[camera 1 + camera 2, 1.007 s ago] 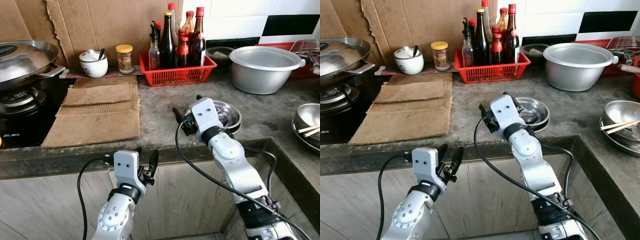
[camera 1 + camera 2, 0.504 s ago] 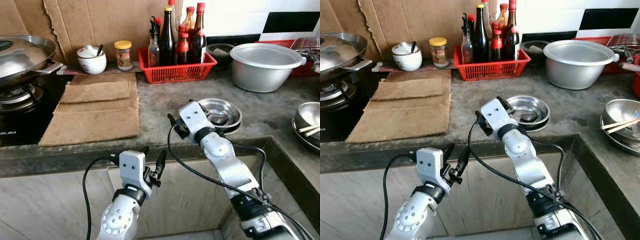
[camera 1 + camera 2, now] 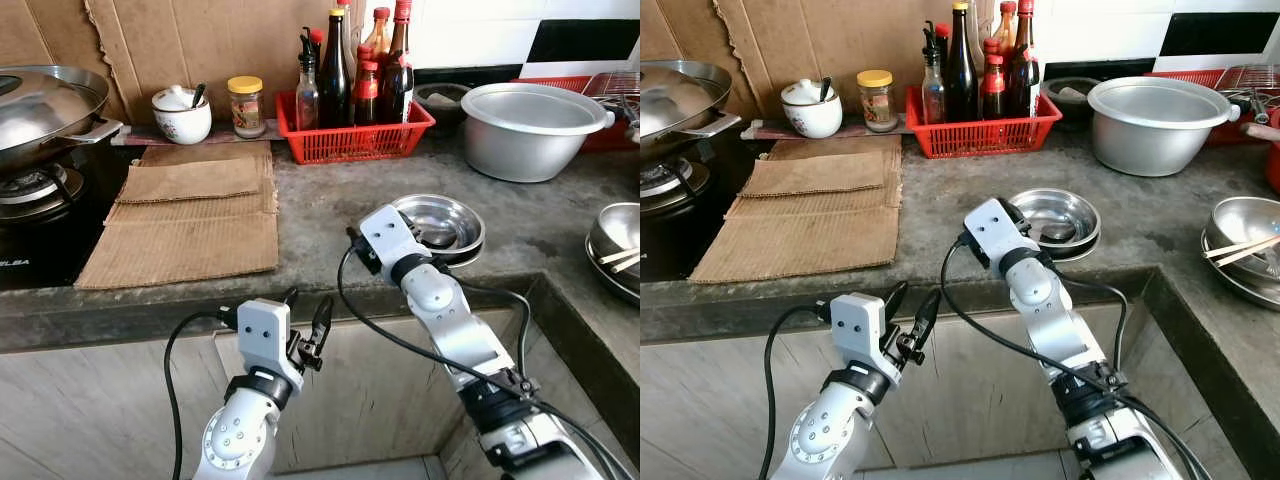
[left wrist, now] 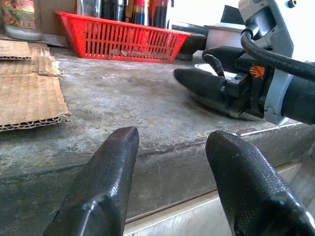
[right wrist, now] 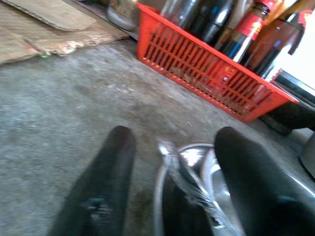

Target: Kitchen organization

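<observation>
Little of the tidying looks done, judging by how much lies loose on the tabletop (image 3: 330, 215). At far left a wok (image 3: 45, 110) with its lid on sits on the stove (image 3: 30, 215), and sheets of cardboard (image 3: 190, 215) lie flat beside it. Behind them stand a small white pot (image 3: 182, 117) and a yellow-capped jar (image 3: 246, 99). These seem to have places already, as do the bottles (image 3: 350, 70) standing upright in the red basket (image 3: 355, 140) against the wall.

The left pincer (image 3: 305, 325) hangs level with the tabletop's front edge, fingers spread and holding nothing; in its wrist view it faces the edge.

The right pincer (image 5: 170, 182) rests low on the tabletop at the left rim of a shallow steel dish (image 3: 440, 222). Its fingers are spread, one on each side of the rim, and nothing is pinched yet. In the right wrist view something shiny and crumpled lies in the dish between the fingers; what it is cannot be told. Closing on the dish looks like the step in hand.

Further right a big steel basin (image 3: 535, 130) stands near the wall, and at the right edge a steel bowl (image 3: 615, 245) holds chopsticks (image 3: 622, 260). The dish, basin and bowl appear still to need sorting.
</observation>
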`<state>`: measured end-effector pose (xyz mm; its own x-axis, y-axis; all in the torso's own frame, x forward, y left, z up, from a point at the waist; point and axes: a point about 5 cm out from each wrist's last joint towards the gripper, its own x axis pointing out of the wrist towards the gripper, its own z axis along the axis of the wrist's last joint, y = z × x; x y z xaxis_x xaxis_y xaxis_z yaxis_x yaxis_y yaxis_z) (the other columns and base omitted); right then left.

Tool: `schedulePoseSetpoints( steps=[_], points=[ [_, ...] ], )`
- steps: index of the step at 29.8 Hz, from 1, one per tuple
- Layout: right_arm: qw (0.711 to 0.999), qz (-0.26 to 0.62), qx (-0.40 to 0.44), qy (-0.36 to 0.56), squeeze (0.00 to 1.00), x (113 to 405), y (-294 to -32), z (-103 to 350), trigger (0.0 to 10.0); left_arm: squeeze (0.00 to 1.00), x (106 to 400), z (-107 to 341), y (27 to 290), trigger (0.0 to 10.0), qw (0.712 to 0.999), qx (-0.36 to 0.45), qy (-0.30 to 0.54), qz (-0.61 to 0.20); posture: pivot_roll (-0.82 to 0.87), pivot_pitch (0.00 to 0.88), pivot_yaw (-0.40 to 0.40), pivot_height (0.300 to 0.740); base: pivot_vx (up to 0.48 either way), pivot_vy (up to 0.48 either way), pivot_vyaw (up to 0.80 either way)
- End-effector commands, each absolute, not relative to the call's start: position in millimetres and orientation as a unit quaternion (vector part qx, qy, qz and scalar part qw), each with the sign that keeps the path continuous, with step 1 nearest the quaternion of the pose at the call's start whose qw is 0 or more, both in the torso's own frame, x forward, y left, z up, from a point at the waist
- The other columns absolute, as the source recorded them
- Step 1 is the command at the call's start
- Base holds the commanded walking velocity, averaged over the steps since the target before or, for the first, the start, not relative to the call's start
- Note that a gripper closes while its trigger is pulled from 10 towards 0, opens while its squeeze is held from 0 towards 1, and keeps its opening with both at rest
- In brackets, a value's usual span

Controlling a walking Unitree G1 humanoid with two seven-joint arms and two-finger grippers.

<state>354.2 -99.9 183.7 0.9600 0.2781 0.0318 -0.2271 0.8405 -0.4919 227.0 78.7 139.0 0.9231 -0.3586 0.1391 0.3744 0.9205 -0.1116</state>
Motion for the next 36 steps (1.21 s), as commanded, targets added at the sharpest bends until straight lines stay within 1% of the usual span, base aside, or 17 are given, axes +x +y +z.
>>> schedulePoseSetpoints(
  steps=[1, 12, 17, 18, 21, 22, 23, 24, 26, 28, 31, 36],
  points=[
    [0.958, 0.125, -0.253, -0.060, 0.00, 357, -101, 190, 0.0, 0.00, 227, 146, 79, 10.0, 0.976, -0.072, -0.077, -0.189, 0.10, 0.055, -0.023, 0.740, 0.000, 0.000, 0.00],
    [0.958, 0.123, -0.250, -0.071, 0.00, 358, -101, 195, 0.0, 0.00, 228, 149, 79, 10.0, 0.976, -0.073, -0.083, -0.188, 0.10, 0.056, -0.023, 0.740, 0.000, 0.000, 0.00],
    [0.962, 0.099, -0.238, -0.094, 0.00, 360, -105, 206, 0.0, 0.00, 230, 149, 80, 10.0, 0.978, -0.078, -0.080, -0.178, 0.10, 0.056, -0.022, 0.740, 0.000, 0.000, 0.00],
    [0.964, 0.089, -0.227, -0.102, 0.00, 360, -106, 210, 0.0, 0.00, 230, 149, 80, 10.0, 0.977, -0.085, -0.077, -0.177, 0.10, 0.055, -0.022, 0.740, 0.000, 0.000, 0.00],
    [0.975, 0.066, -0.140, -0.159, 0.00, 353, -110, 234, 0.0, 0.00, 230, 149, 80, 10.0, 0.977, -0.097, -0.071, -0.177, 0.10, 0.050, -0.020, 0.740, 0.000, 0.000, 0.00],
    [0.975, 0.066, -0.140, -0.159, 0.00, 353, -110, 234, 0.0, 0.00, 230, 149, 80, 10.0, 0.977, -0.097, -0.071, -0.177, 0.10, 0.050, -0.020, 0.740, 0.000, 0.000, 0.00],
    [0.976, 0.060, -0.110, -0.180, 0.00, 348, -111, 242, 0.0, 0.00, 230, 149, 81, 10.0, 0.976, -0.099, -0.072, -0.177, 0.10, 0.050, -0.018, 0.740, 0.000, 0.000, 0.00],
    [0.976, 0.060, -0.110, -0.180, 0.00, 348, -111, 242, 0.0, 0.00, 230, 149, 81, 10.0, 0.976, -0.099, -0.072, -0.177, 0.10, 0.050, -0.018, 0.740, 0.000, 0.000, 0.00],
    [0.973, 0.043, -0.056, -0.219, 0.00, 335, -116, 256, 0.0, 0.00, 229, 150, 80, 10.0, 0.975, -0.100, -0.075, -0.182, 0.09, 0.045, -0.012, 0.740, 0.000, 0.000, 0.00],
    [0.970, 0.033, -0.029, -0.240, 0.00, 320, -120, 263, 0.0, 0.00, 230, 150, 79, 10.0, 0.975, -0.100, -0.075, -0.186, 0.09, 0.042, -0.006, 0.740, 0.000, 0.000, 0.00],
    [0.969, 0.021, 0.001, -0.245, 0.00, 307, -126, 264, 0.0, 0.00, 232, 151, 80, 10.0, 0.974, -0.100, -0.077, -0.186, 0.08, 0.036, -0.001, 0.740, 0.000, 0.000, 0.00],
    [0.971, 0.001, 0.039, -0.237, 0.00, 298, -134, 261, 0.0, 0.00, 235, 152, 81, 10.0, 0.974, -0.095, -0.080, -0.188, 0.08, 0.027, 0.003, 0.740, 0.000, 0.000, 0.00]
  ],
)
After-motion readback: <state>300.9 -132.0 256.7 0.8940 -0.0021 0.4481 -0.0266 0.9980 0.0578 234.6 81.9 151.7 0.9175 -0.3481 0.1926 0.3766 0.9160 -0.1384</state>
